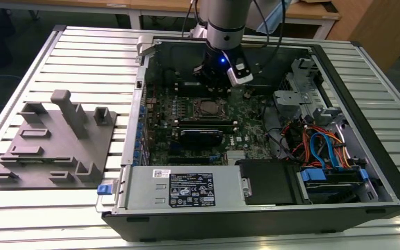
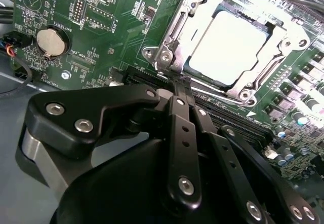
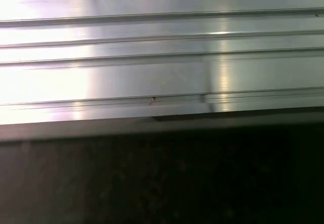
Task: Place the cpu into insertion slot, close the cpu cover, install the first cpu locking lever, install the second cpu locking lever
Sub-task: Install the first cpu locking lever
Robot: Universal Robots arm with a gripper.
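Two black fingers (image 2: 181,133) of the gripper (image 2: 178,86) are pressed together with nothing seen between them. Their tips are just beside a corner of the cpu cover (image 2: 202,11). That cover lies flat over the cpu (image 2: 228,46), which sits in the insertion slot (image 2: 238,89) on the motherboard (image 2: 116,31), toward the far side of the computer case (image 1: 255,219).

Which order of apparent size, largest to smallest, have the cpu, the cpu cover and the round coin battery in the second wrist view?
1. The cpu cover: its silver frame reaches around the cpu.
2. The cpu, the pale square inside the frame.
3. The coin battery, clearly smallest; all three lie on one board.
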